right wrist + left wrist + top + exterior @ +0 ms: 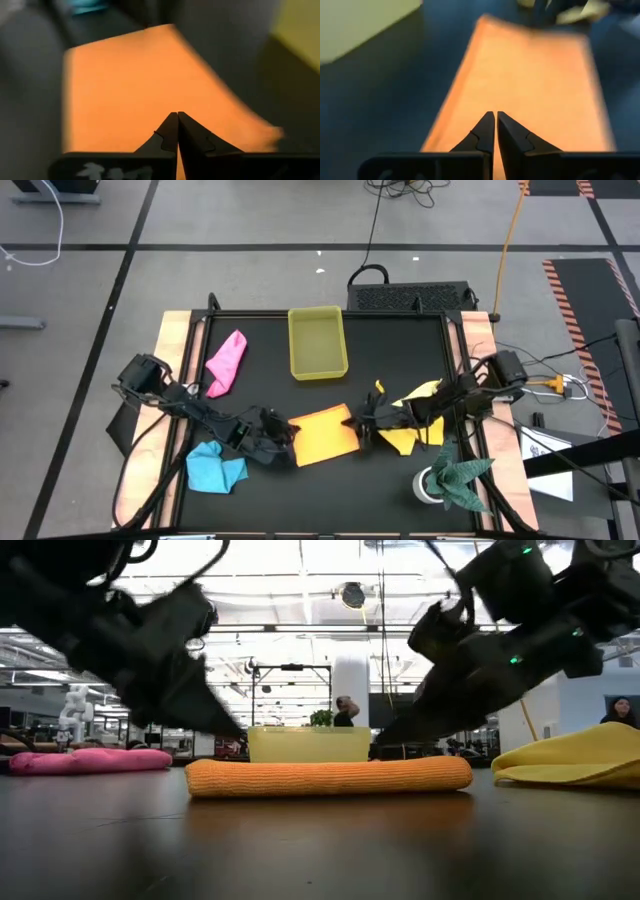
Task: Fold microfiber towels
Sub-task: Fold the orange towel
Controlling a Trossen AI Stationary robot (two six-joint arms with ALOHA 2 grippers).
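Observation:
An orange towel (325,437), folded flat, lies mid-table; in the low view it is a thick band (330,776). My left gripper (288,436) is shut at the towel's left end, with nothing between its fingers (495,116). My right gripper (362,423) is shut at the towel's right end, also with nothing in it (177,116). In the low view both tips (238,730) (385,740) stand slightly above the towel's top. A pink towel (226,362) lies far left, a light blue one (215,468) crumpled near left, and a yellow one (415,420) under the right arm.
A translucent yellow tray (317,342) stands at the table's far middle. A dark green plant (460,480) sits in a white pot at the near right corner. Bare black tabletop (330,500) lies near the front edge, between the blue towel and the green plant.

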